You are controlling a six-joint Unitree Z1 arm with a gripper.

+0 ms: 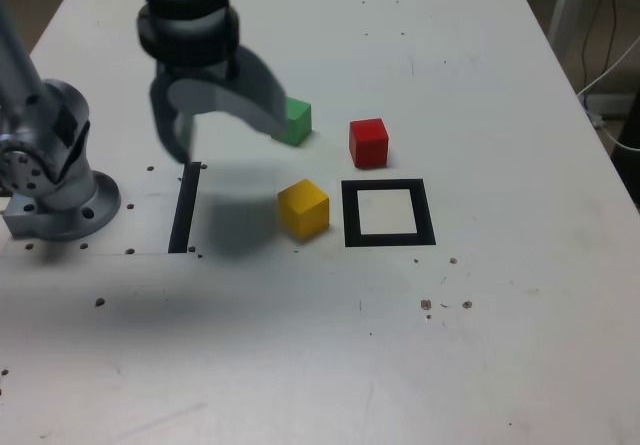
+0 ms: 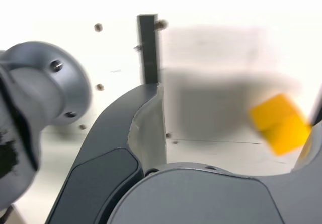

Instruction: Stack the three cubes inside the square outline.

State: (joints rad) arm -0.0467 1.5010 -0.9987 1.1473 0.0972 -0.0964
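Observation:
My gripper [image 1: 228, 137] hangs open above the table with nothing between its fingers, at the exterior view's left of the cubes. The green cube [image 1: 299, 120] sits just behind one finger, which covers part of it. Further to that view's right stands the red cube [image 1: 368, 142]. The yellow cube [image 1: 303, 208] lies nearer the front, right beside the square outline [image 1: 350, 213], whose white middle is bare. All three cubes rest on the table outside the outline. In the wrist view the gripper [image 2: 236, 93] is wide open, with the blurred yellow cube [image 2: 279, 123] near one finger.
A straight black tape strip [image 1: 183, 208] [image 2: 148, 48] lies below the gripper. The arm's grey base [image 1: 55, 165] [image 2: 40, 88] stands at the exterior view's left. Small screw holes and specks dot the white table [image 1: 480, 345]. Cables hang past the table's right edge.

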